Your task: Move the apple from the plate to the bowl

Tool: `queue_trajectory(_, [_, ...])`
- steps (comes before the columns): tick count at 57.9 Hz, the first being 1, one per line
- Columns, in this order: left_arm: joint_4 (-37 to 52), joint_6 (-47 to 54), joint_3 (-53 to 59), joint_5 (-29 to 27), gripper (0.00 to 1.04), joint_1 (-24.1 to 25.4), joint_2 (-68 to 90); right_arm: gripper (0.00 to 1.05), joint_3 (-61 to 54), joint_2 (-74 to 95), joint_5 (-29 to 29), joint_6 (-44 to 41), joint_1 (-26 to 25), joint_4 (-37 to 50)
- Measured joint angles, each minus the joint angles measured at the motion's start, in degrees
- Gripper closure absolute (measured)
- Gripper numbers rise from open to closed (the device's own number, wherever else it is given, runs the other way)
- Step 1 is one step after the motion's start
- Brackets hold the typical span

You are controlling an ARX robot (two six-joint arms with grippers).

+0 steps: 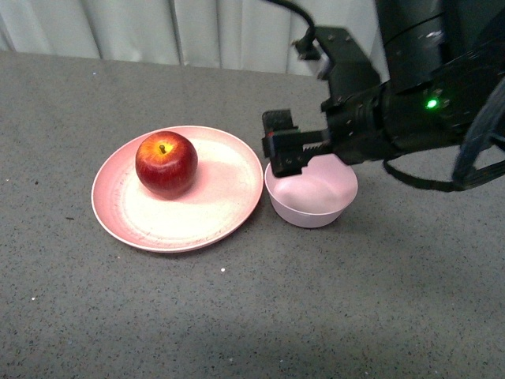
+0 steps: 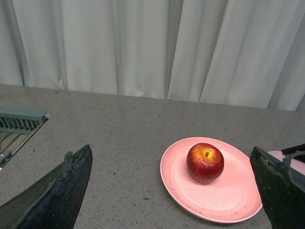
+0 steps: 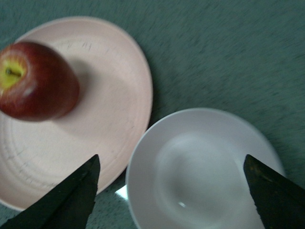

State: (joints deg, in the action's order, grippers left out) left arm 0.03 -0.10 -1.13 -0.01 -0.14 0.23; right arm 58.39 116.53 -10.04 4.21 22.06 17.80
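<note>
apple (image 1: 166, 163): glossy dark red, yellow patch at stem, seen upright on plate (image 1: 213, 213), left of its centre | bowl (image 1: 312, 201): set just right of plate on grey table (image 1: 355, 300) | right gripper (image 1: 282, 146): held over bowl's plate-side rim, fingers spread wide, nothing gripped | left gripper (image 2: 169, 152): fingers likewise spread, nothing gripped

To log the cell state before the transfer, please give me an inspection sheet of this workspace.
Surface: grey speckled table, a few small specks.
Job's things: apple upright on plate; bowl empty, close beside plate.
Clutter: nothing seen.
Grippers: right gripper open, empty, over bowl's rim; left gripper open, empty.
Cables: black cables hang along the right arm.
Surroundings: white curtain behind the table; grille at its edge.
</note>
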Motion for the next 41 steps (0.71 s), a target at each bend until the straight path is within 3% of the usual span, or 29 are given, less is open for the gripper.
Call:
queue_trajectory(2, [0.0,0.0,0.0,0.0,0.07,0.0,0.0,0.08,-1.7,-2.1,1.5,-0.2,-0.7,1.8])
queue_trajectory(26, [0.0,0.0,0.0,0.0,0.07,0.0,0.0,0.09,-25.8,-23.8,14.6,-5.2,-7.3,20.2])
queue_trajectory(30, [0.0,0.0,0.0,0.0,0.07,0.0,0.0,0.19,-32.1,-25.6,21.1,-5.0,-7.9,33.8])
queue_trajectory(34, [0.0,0.0,0.0,0.0,0.07,0.0,0.0,0.3,-37.1,-27.5,22.2,-4.9,-8.9,43.9])
queue_trajectory(41, [0.0,0.0,0.0,0.0,0.07,0.0,0.0,0.51,-42.4,-33.7,20.8,-4.9,-11.3,48.7])
